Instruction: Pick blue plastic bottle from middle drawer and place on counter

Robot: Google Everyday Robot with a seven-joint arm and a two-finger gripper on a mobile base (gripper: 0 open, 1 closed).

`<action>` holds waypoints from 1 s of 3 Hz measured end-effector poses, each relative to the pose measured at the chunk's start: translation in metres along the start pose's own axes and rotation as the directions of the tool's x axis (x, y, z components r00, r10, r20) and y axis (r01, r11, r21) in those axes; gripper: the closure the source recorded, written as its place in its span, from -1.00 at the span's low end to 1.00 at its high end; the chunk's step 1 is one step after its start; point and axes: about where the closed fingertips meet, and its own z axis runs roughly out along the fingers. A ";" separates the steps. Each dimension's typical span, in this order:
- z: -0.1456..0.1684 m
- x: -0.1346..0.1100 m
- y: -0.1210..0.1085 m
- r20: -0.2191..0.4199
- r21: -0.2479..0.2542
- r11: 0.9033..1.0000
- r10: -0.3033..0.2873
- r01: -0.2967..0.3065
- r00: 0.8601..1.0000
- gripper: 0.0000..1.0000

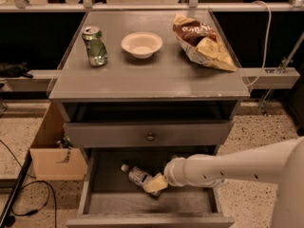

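1. The blue plastic bottle (pixel 136 175) is lying on its side on the floor of the middle drawer (pixel 142 204), a little to the 9 o'clock side of centre. Its white cap is pointing toward 10 o'clock.

2. The gripper (pixel 156 183) is sitting at the bottle's 4 o'clock end, right against its base. The white arm (pixel 228 167) is spanning the drawer from the 3 o'clock side. I cannot tell whether the gripper is holding the bottle or only touching it.

3. Judging from this, the grasp step is under way and the lift is not yet done.

4. Risks in the drawer:
   - A grip this far toward the base is likely leaving the cap end hanging, so the bottle may be pivoting or slipping out on the lift.
   - The round, thin body may be rolling toward 9 o'clock if nudged rather than clamped.
   - The closed drawer front (pixel 114 134) is overhanging at 12 o'clock, so a straight rise risks knocking the bottle or the wrist against it.

5. Risks on the counter (pixel 152 77): the green soda can (pixel 95 46) is standing at 10 o'clock, the bowl (pixel 141 44) at 12 and the chip bag (pixel 202 44) at 2. A careless placement may be tipping the can, so the bare 6 o'clock half is looking safest.
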 end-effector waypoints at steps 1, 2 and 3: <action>0.019 0.005 -0.015 -0.033 0.021 1.000 -0.013 0.013 0.999 -1.00; 0.042 0.014 -0.016 -0.091 0.010 0.999 -0.032 0.033 0.995 -1.00; 0.046 0.018 -0.014 -0.099 0.009 0.999 -0.031 0.032 0.995 -1.00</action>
